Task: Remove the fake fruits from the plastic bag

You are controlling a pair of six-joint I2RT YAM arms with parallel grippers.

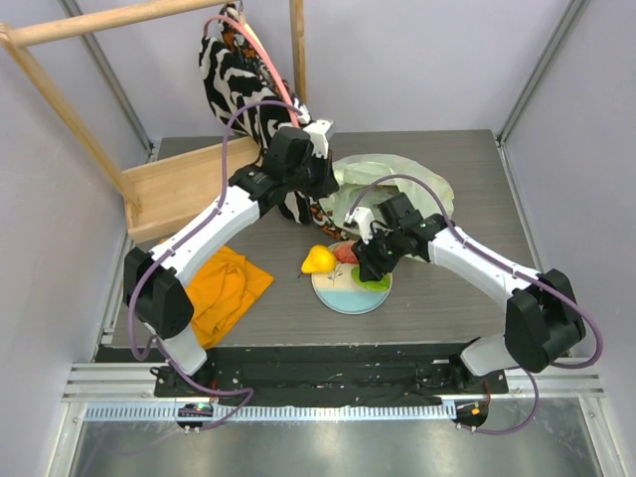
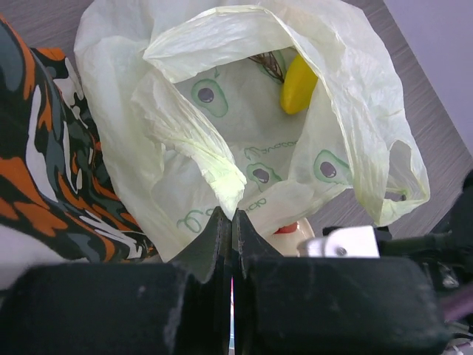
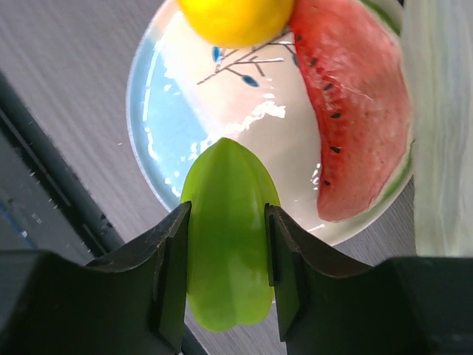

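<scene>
Nearest, the green fruit [image 3: 228, 244] is gripped across its width by the right hand [image 3: 225, 222], its long axis running 6 to 12 o'clock in the wrist view. Most of it is already over the near part of the plate [image 3: 159, 140], so no further carry is judged necessary before release. The yellow pear [image 3: 236, 15] and watermelon slice [image 3: 355, 111] are already laid on the plate. Beyond, a fold of the plastic bag [image 2: 347, 111] is pinched in the closed left hand [image 2: 232, 222], and a yellow oval fruit [image 2: 298, 85] is seen deep inside at 1 o'clock, tilted 1 to 7.
</scene>
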